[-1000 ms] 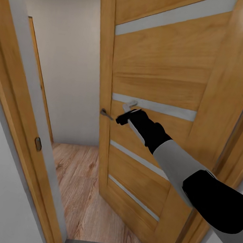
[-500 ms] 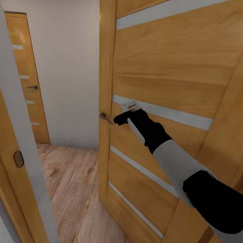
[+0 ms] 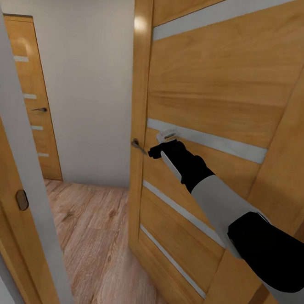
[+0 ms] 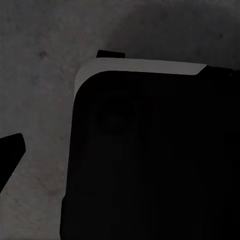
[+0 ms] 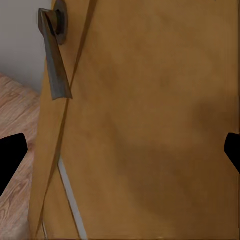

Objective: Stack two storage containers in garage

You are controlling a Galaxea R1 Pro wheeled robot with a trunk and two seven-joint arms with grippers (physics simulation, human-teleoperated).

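While neither storage container is in view, the right end effector [image 3: 157, 151] is extended against the open wooden door [image 3: 211, 111], just beside its metal lever handle [image 3: 138, 145], fingers spread apart and grasping nothing. Beyond the door lie a light wood-plank floor [image 3: 90, 229], a cream wall [image 3: 85, 72] and a second closed door [image 3: 30, 100]. The left end effector's state cannot be told; its wrist camera faces a dark robot part [image 4: 150, 160] over grey speckled floor [image 4: 40, 60].

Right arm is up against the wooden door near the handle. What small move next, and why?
Probably keep pushing the door wider with the right gripper: its fingers are spread wide and empty beside the handle, and the gap to the wood-plank floor looks narrow for the base.
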